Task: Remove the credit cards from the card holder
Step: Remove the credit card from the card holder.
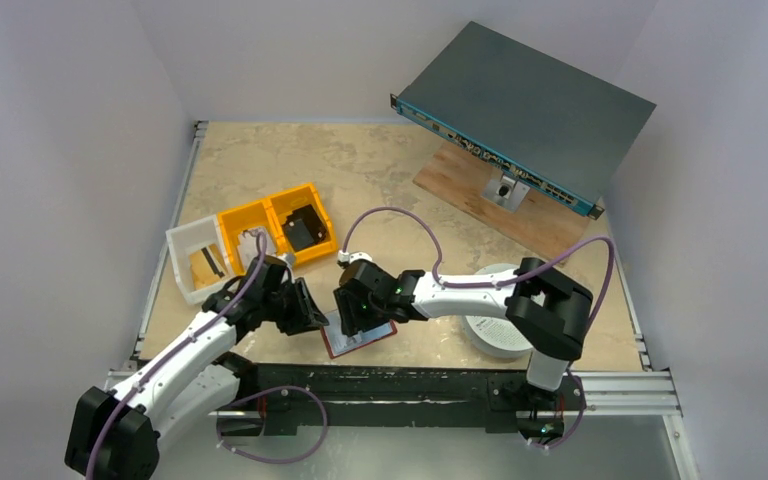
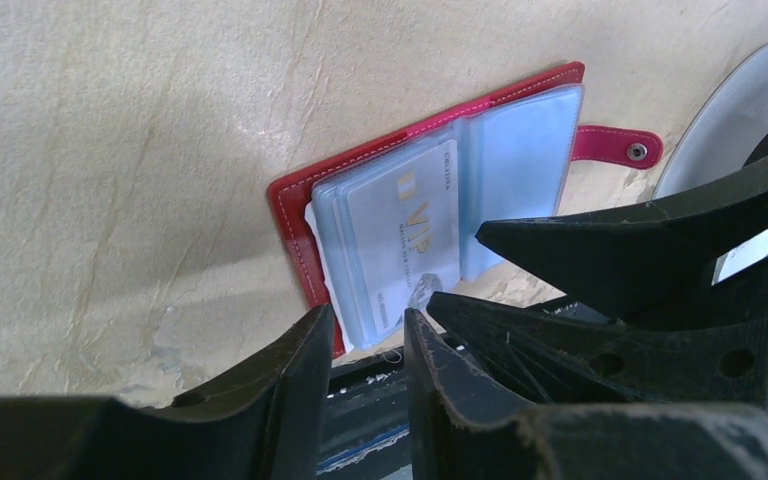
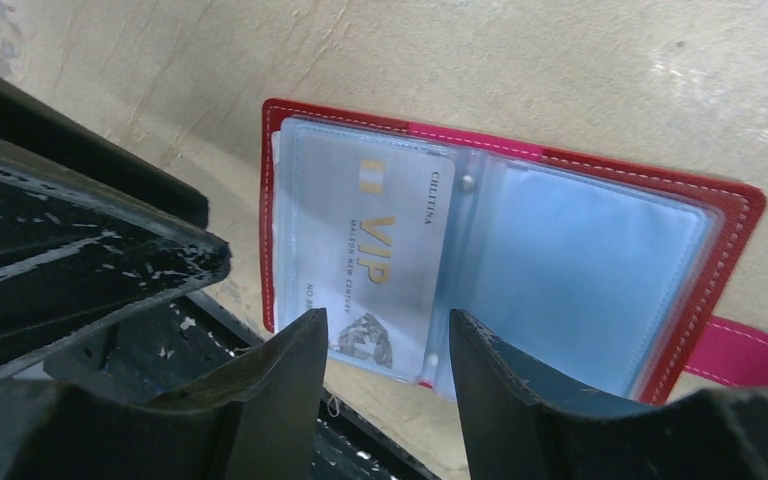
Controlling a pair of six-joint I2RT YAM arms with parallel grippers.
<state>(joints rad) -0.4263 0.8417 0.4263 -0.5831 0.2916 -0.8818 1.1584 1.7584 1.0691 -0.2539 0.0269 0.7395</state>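
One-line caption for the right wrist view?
Right gripper open over the opened card holder, VIP card inside.

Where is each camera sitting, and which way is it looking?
Top: high behind the robot, looking down at the table; left arm and right arm show, meeting over the holder.
Left wrist: on the left arm, looking down past the left tool at the open holder; the right tool pokes in.
Right wrist: on the right arm, looking down at the same holder; its own fingers show.
Shared: both wrist views show the VIP card.
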